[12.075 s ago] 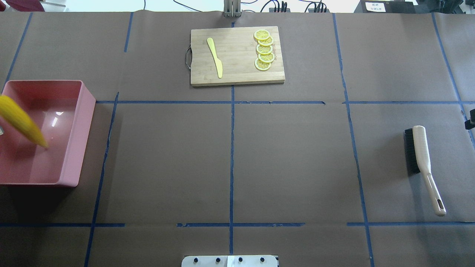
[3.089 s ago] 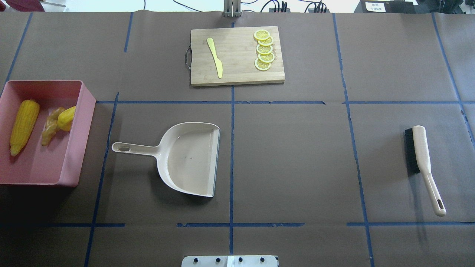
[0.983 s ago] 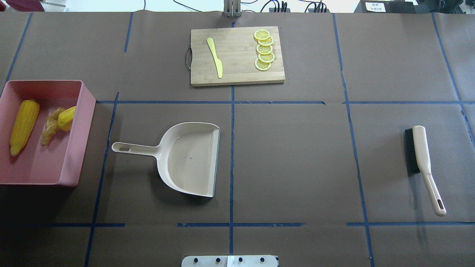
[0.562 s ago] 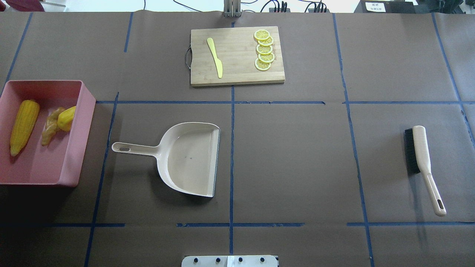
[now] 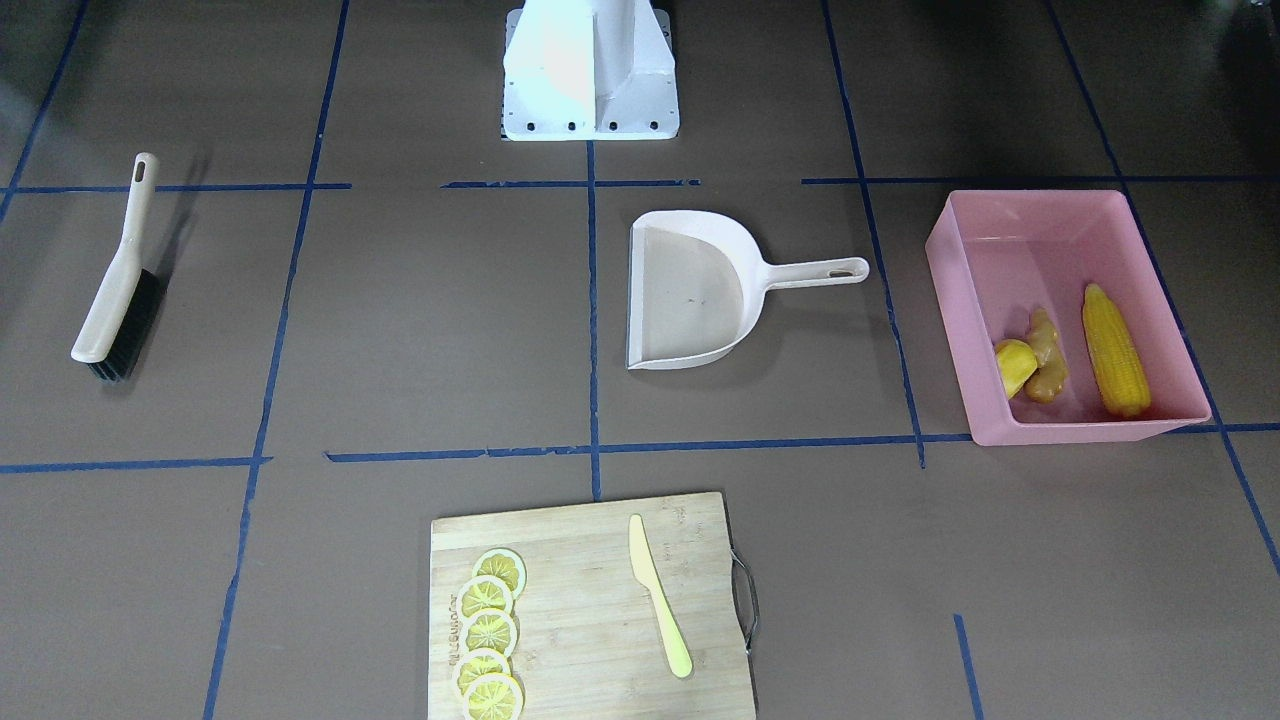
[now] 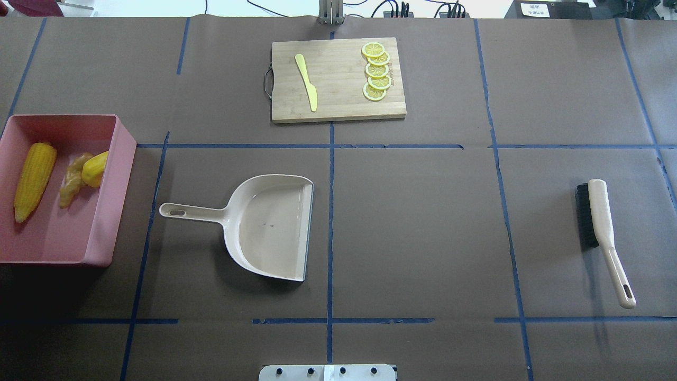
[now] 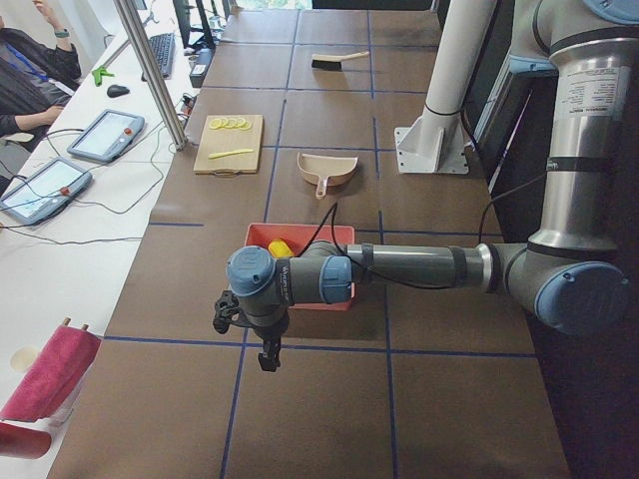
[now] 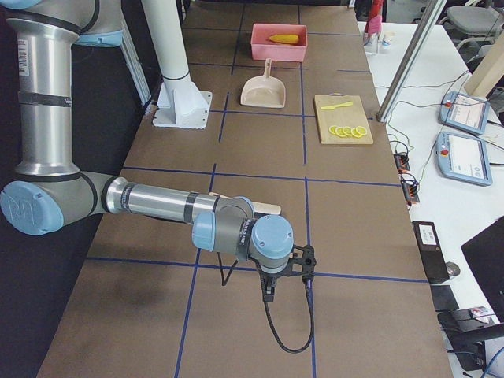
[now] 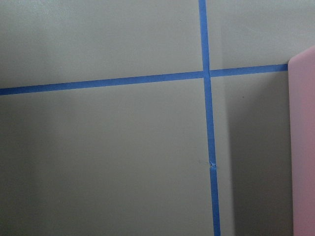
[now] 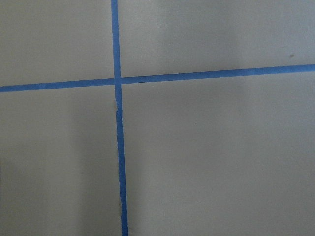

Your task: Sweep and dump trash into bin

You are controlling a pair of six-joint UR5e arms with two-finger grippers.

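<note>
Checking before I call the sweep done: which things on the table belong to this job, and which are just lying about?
Job: corn cob, potato and ginger root, all in the pink bin; dustpan; brush.
Lying about: cutting board, lemon slices, knife.

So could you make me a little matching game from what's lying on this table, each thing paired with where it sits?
Things:
1. corn cob
2. dustpan
3. brush
4. lemon slices

Places:
A. in a row on the wooden cutting board
B. empty, flat on the table near its middle
C. inside the pink bin
D. alone, far over on the robot's right side

Pairs: 1-C, 2-B, 3-D, 4-A
</note>
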